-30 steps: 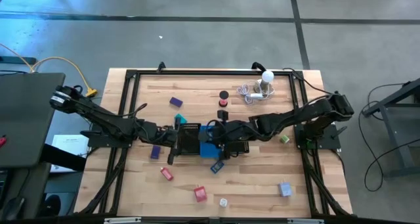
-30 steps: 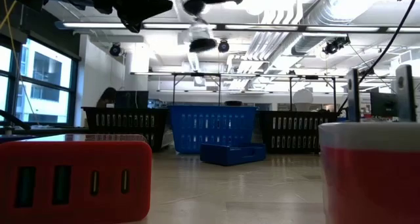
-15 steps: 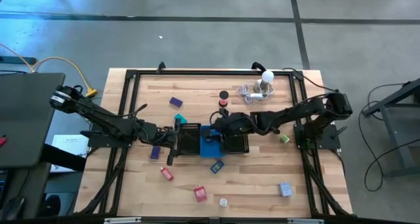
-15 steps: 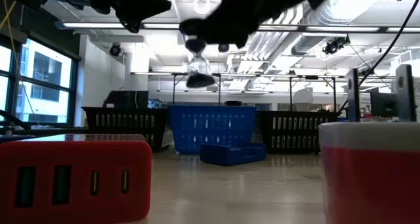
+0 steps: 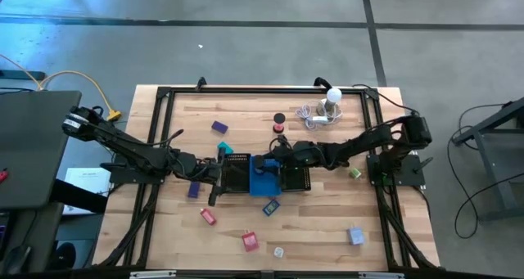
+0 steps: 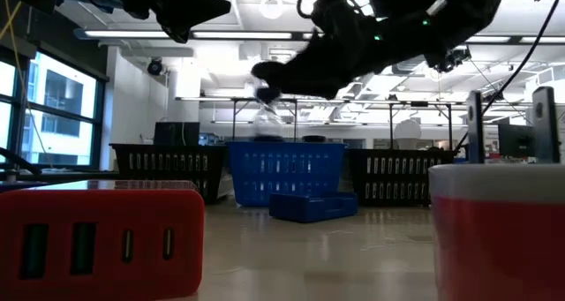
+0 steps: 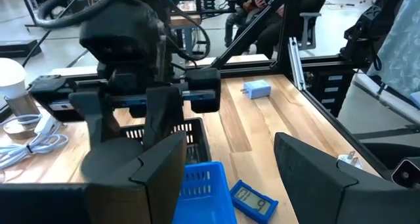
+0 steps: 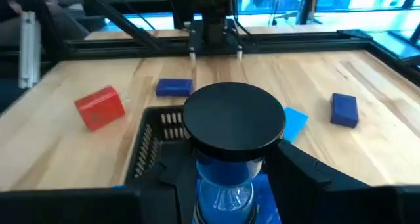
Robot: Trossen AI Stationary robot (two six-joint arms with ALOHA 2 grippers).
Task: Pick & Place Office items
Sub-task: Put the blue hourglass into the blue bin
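right gripper [image 8: 226, 184] | clamped on hourglass [image 8: 234, 142], held above blue tray [image 5: 264, 179] | most office items left scattered around it

Overhead, table-level, two wrist views

The pale planked wooden desk [image 5: 319, 230] looks smooth and satin, the black mesh tray [image 8: 157, 129] matt, and the hourglass's round black plastic cap [image 8: 234, 115] smooth with slight sheen.
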